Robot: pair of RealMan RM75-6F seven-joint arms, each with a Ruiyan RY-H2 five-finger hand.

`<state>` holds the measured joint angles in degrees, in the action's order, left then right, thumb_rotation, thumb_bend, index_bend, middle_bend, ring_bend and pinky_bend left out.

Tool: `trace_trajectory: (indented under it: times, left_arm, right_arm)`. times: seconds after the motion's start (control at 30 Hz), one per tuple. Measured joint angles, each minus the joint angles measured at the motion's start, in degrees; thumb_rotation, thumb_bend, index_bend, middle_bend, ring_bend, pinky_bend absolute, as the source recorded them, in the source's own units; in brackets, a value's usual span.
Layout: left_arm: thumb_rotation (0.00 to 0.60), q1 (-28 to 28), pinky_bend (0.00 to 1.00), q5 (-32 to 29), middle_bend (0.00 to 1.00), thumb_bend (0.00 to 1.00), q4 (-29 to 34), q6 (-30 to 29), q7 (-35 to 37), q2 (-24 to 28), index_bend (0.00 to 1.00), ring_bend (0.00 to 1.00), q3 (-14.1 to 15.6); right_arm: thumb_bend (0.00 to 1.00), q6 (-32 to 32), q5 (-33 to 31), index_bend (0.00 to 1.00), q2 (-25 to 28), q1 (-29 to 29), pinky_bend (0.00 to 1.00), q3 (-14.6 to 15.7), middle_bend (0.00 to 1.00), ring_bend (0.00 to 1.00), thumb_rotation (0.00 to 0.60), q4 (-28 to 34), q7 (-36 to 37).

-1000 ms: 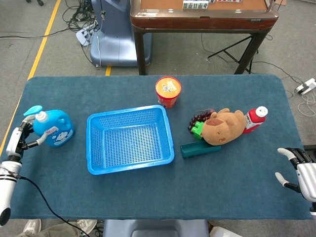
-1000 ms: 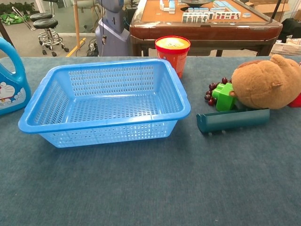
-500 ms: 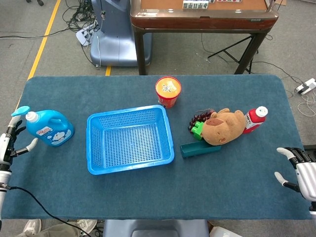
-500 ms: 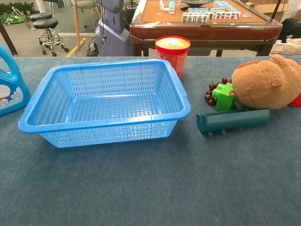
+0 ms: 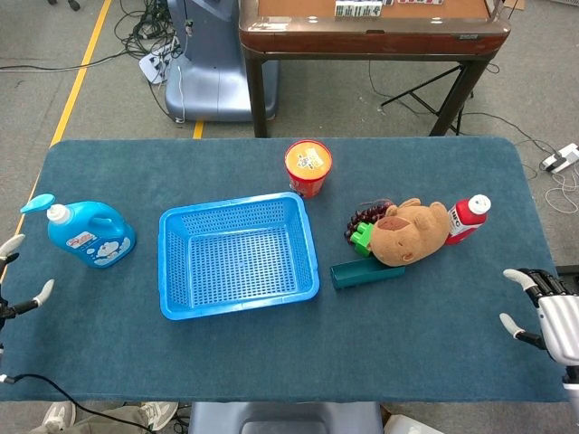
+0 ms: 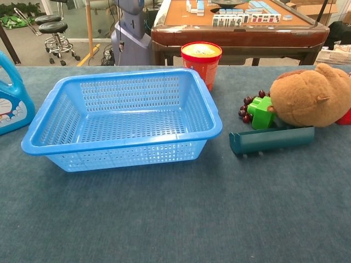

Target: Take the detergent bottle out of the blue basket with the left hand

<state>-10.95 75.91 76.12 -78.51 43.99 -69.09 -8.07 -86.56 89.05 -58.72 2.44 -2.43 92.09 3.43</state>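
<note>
Nearest, at the lower left edge of the head view, the left hand [image 5: 13, 294] hangs just off the worktop [image 5: 271, 362], fingers spread and holding nothing. At the lower right edge the right hand [image 5: 547, 312] sits by the worktop's corner, fingers apart and likewise empty. Neither hand shows in the chest view.

Further in, left of centre, the blue basket [image 5: 237, 255] rests on the blue cloth with nothing inside it. To its left, well apart from it and clear of the left hand, the detergent bottle [image 5: 86, 235] stands upright on the worktop, its pump nozzle pointing toward the left edge; in the chest view only part of it shows at the far left [image 6: 13, 101].

Right of the basket lies a dark teal tray [image 5: 365, 272] with a brown plush toy [image 5: 412, 232] just behind it. A green block [image 5: 362, 238] and dark red grapes [image 5: 364, 217] sit against the toy's left side, and a red bottle with a white cap [image 5: 469, 218] touches its right.

Beyond the basket's far right corner stands a red cup [image 5: 308, 167]. Past the worktop, at the upper middle of the frame, is a wooden table [image 5: 371, 27].
</note>
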Motion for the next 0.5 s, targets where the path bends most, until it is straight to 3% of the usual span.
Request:
trace_trajectory:
  times: [0.5]
  left_arm:
    - [0.6, 5.4, 0.15, 3.7, 0.16, 0.32, 9.1, -11.2, -40.5, -1.9, 0.16, 0.13, 4.0]
  right_arm:
    - [0.21, 0.7, -0.5, 0.25, -0.9, -0.1, 0.33, 0.5, 0.28, 0.21, 0.6, -0.8, -0.1]
